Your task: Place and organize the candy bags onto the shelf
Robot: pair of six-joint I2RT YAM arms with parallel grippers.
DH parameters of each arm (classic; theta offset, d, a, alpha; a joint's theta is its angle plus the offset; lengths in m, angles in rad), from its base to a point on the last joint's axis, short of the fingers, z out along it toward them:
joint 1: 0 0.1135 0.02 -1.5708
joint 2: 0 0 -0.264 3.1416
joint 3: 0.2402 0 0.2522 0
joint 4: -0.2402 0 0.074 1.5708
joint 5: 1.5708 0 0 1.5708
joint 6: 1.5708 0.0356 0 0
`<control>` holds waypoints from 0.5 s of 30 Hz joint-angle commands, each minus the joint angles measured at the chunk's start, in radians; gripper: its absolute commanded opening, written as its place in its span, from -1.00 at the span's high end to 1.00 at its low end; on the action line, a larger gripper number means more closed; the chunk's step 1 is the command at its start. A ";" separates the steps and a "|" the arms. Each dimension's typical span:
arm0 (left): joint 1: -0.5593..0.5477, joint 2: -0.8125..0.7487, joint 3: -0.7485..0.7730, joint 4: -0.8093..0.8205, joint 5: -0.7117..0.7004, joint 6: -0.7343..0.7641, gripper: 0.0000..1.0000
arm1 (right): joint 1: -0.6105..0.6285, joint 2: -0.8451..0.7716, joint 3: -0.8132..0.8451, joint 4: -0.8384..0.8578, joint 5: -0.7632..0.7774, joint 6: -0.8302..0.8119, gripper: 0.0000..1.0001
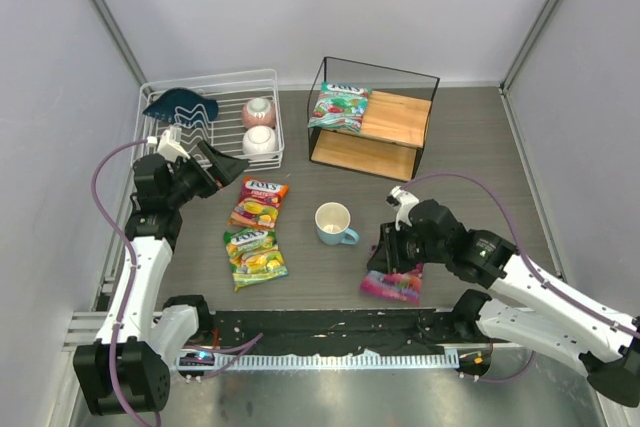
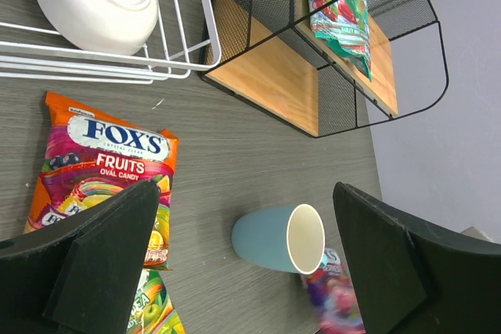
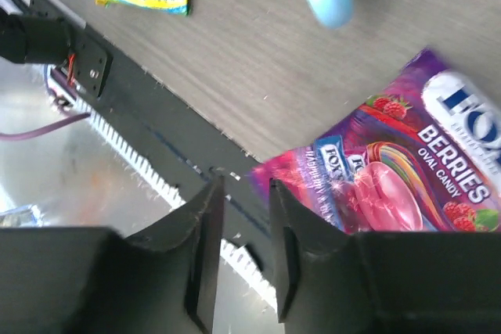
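1. left arm: rises along the left edge of the overhead view, elbow bent, wrist turned toward centre.
2. left gripper: jaws spread wide, nothing between.
3. right arm: lower right, reaching toward lower centre, wrist pitched down.
4. right gripper: jaws parted by a narrow gap, apparently empty.

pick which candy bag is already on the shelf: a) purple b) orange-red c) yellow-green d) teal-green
d, the teal-green bag lies on the upper board of the shelf.
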 commanded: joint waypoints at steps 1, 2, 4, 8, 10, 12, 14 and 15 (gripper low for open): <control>0.006 -0.007 0.002 0.020 0.022 0.001 -0.99 | 0.039 0.021 -0.006 -0.005 -0.056 0.076 0.21; 0.006 -0.005 0.002 0.022 0.022 0.001 -0.99 | 0.043 0.015 -0.010 -0.005 -0.046 0.086 -0.02; 0.006 -0.007 0.000 0.020 0.022 0.001 -0.99 | 0.043 -0.019 -0.015 -0.007 -0.024 0.111 -0.13; 0.006 -0.008 -0.004 0.020 0.022 -0.001 -0.99 | 0.044 -0.080 0.011 -0.069 0.230 0.283 -0.15; 0.006 -0.008 -0.004 0.026 0.025 -0.004 -0.99 | 0.043 -0.100 0.010 -0.154 0.431 0.376 -0.15; 0.006 -0.007 -0.006 0.031 0.027 -0.007 -0.99 | 0.043 -0.106 -0.007 -0.214 0.556 0.532 -0.15; 0.006 -0.005 -0.006 0.031 0.028 -0.009 -0.99 | 0.043 -0.109 -0.056 -0.218 0.592 0.629 -0.16; 0.006 -0.005 -0.006 0.031 0.030 -0.009 -0.99 | 0.043 -0.103 -0.075 -0.214 0.602 0.704 -0.18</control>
